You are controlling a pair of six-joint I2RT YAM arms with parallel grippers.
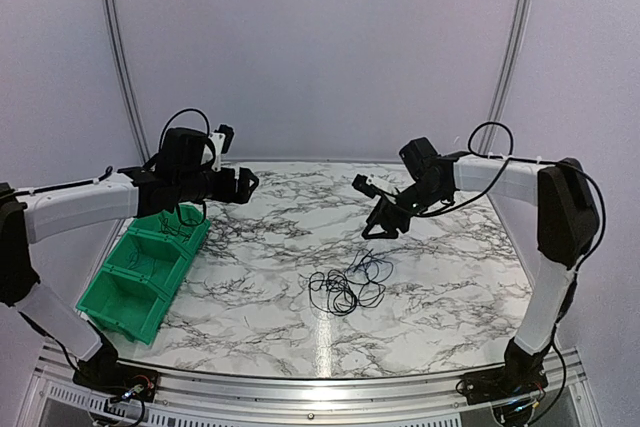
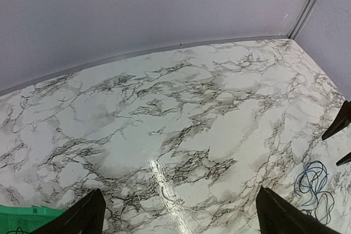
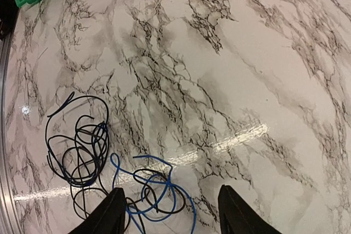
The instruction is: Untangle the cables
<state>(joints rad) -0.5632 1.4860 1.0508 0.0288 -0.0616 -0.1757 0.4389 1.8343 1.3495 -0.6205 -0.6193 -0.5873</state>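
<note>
Loose black and blue cables (image 1: 347,285) on marble table (image 1: 450,277), right pincer (image 1: 383,225) near them, left pincer (image 1: 250,183) well apart

The worktop (image 1: 450,267) has a white marble pattern crossed by grey and black veins. The cables (image 1: 345,287) near its middle are black and blue, the blue bright against the pale surface. The bins (image 1: 140,277) at its left edge are plain green, and the wall (image 1: 320,47) behind is pale lilac-grey.

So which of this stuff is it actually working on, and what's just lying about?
On the job: the black and blue cables, tangled on the table; the right claw, open, close by.
Lying about: the green bins at the left edge.
</note>
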